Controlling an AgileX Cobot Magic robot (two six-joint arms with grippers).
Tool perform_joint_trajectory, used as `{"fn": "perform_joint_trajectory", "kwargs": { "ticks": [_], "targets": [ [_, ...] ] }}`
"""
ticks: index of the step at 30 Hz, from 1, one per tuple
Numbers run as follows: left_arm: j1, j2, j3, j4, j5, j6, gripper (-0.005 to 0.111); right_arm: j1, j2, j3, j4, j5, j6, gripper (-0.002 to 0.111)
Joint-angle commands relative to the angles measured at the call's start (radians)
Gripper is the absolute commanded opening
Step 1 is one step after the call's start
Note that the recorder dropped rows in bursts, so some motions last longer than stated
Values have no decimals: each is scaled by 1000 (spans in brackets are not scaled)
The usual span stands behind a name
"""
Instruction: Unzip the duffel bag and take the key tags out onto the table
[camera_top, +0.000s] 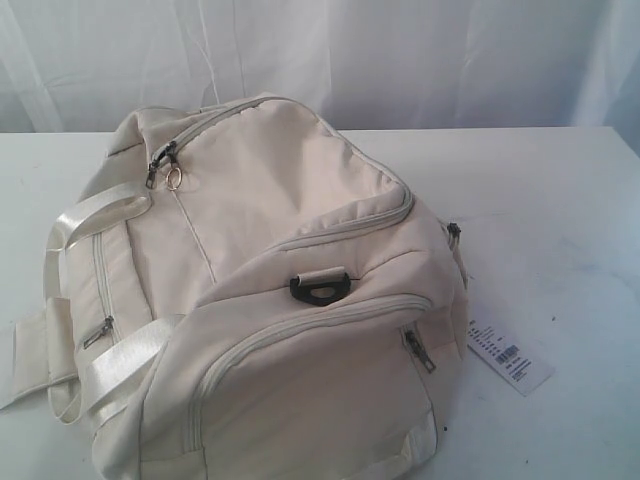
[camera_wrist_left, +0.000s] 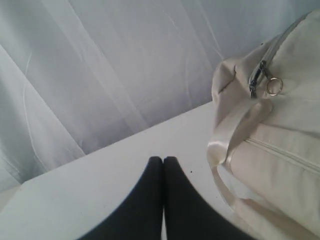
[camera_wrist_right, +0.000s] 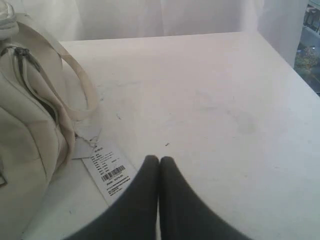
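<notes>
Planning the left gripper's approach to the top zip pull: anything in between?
Nothing visible. Only bare table separates the left gripper from the duffel bag; the zip pull hangs uncovered, a strap beside it.

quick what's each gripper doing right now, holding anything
Left gripper: closed, holding nothing.
Right gripper: closed, holding nothing.

A white curtain is hanging in soft folds behind the bench, covering most of the back of the scene. Pale, even light is glowing through it and falling on the white bench. At the curtain's edge a narrow gap is showing blurred, darker shapes, too unclear to name.
</notes>
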Motion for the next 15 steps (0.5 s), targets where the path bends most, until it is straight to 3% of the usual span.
{"fn": "perform_joint_trajectory", "kwargs": {
  "ticks": [1,10,15],
  "targets": [
    [1,-5,3,0,-119,-31,0,-9,-5,-3,-8,-6,-5,0],
    [1,-5,3,0,-320,-177,0,-9,-5,-3,-8,-6,-5,0],
    [1,-5,3,0,-349,-237,0,-9,-5,-3,-8,-6,-5,0]
  ]
}}
